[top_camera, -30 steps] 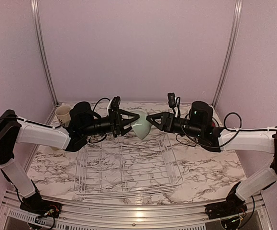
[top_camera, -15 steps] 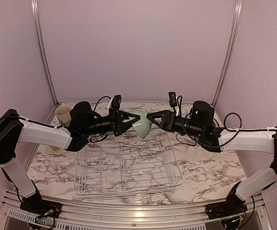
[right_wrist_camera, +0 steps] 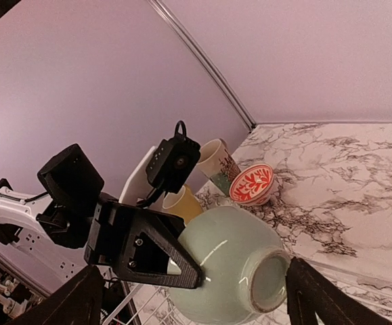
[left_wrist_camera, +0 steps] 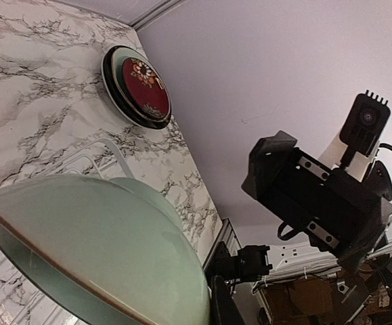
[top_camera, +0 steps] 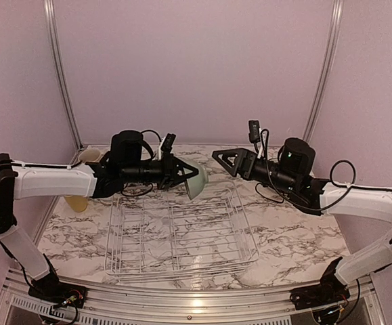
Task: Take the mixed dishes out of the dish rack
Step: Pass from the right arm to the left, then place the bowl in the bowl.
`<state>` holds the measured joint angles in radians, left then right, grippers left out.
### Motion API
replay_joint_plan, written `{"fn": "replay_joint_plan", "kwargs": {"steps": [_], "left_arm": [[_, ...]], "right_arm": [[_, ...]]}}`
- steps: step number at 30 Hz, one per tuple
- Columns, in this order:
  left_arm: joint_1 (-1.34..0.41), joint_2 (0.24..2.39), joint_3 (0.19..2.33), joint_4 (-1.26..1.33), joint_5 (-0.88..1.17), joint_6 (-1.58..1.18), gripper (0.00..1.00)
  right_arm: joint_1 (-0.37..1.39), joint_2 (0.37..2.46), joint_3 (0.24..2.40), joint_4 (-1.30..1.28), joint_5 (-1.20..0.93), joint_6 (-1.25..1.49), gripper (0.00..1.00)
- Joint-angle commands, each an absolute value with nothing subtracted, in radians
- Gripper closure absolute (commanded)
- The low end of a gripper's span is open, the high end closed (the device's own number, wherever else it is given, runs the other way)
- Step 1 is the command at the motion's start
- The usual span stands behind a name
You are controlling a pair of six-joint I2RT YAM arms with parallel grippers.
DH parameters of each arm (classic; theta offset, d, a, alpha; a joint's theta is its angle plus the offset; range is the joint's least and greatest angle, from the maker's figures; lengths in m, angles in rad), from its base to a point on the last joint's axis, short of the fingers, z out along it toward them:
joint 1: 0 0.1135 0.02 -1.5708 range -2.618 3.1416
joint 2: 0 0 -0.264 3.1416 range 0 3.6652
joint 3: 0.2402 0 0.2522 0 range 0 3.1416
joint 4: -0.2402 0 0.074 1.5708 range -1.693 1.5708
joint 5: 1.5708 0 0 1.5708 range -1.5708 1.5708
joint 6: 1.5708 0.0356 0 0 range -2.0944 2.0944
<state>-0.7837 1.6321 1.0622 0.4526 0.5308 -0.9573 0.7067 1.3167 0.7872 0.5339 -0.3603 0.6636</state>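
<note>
My left gripper (top_camera: 185,177) is shut on the rim of a pale green bowl (top_camera: 197,181) and holds it tilted above the far edge of the white wire dish rack (top_camera: 182,237). In the left wrist view the bowl (left_wrist_camera: 94,250) fills the lower left, with one dark finger (left_wrist_camera: 226,305) beside it. My right gripper (top_camera: 227,160) is open and empty, a short way right of the bowl. In the right wrist view the bowl (right_wrist_camera: 229,264) hangs between my spread right fingers (right_wrist_camera: 67,305), apart from them, gripped by the left gripper (right_wrist_camera: 145,247). No dishes show in the rack.
A patterned tall cup (right_wrist_camera: 216,162), a yellow cup (right_wrist_camera: 182,203) and a red-striped white bowl (right_wrist_camera: 252,184) stand on the marble table at the far left. A stack of plates with a dark red floral one on top (left_wrist_camera: 138,88) lies at the far right. Purple walls enclose the table.
Both grippers were on the pale green bowl. The right gripper has let go, opened and drawn back to the right. The left gripper now holds the bowl alone, tilted and slightly lower.
</note>
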Motion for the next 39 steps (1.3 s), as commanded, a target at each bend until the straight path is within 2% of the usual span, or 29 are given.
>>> {"fn": "replay_joint_plan", "kwargs": {"steps": [1,4,11,14,24,27,39], "left_arm": [[-0.753,1.548,1.166,0.189,0.445,-0.748,1.0],[-0.734,1.557,1.27,-0.079,0.343,-0.629,1.0],[-0.709,1.666,1.584,-0.573,-0.084,-0.387,1.0],[-0.686,1.746,1.691,-0.698,-0.26,-0.338,1.0],[-0.61,1.99,1.928,-0.934,-0.548,-0.229,1.0],[-0.583,2.039,1.945,-0.943,-0.581,-0.211,1.0],[-0.538,2.188,2.026,-0.998,-0.495,-0.204,1.0]], "right_arm": [[0.709,1.252,0.799,0.451,-0.284,0.579,0.09],[0.709,1.22,0.796,0.408,-0.251,0.552,0.09],[0.709,1.171,0.776,0.359,-0.208,0.525,0.09],[0.709,1.162,0.771,0.351,-0.203,0.522,0.09],[0.709,1.143,0.765,0.33,-0.19,0.512,0.09],[0.709,1.143,0.769,0.326,-0.189,0.509,0.09],[0.709,1.147,0.772,0.312,-0.178,0.506,0.09]]}}
